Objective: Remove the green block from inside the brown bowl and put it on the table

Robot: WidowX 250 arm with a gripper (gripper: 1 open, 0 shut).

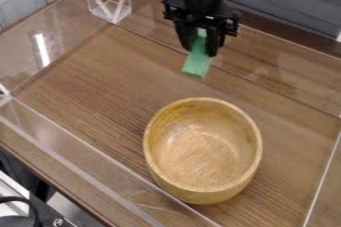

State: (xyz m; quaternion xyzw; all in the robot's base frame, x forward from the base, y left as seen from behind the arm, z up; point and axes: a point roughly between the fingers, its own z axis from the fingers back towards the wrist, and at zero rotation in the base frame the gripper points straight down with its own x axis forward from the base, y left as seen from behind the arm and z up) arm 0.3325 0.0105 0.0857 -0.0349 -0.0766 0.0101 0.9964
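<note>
The green block (pixel 198 60) hangs tilted above the table (pixel 94 82), its upper end pinched in my black gripper (pixel 202 38), which is shut on it. Block and gripper are behind the brown bowl (pixel 202 147), over the far middle of the tabletop. The bowl sits in the near right part of the table and its inside shows only bare wood grain. The block's lower end looks a little above the wood surface.
Clear acrylic walls (pixel 54 42) edge the table on the left, near and right sides. A clear angled acrylic stand (pixel 107 4) sits at the back left corner. Bare tabletop stretches left of the bowl.
</note>
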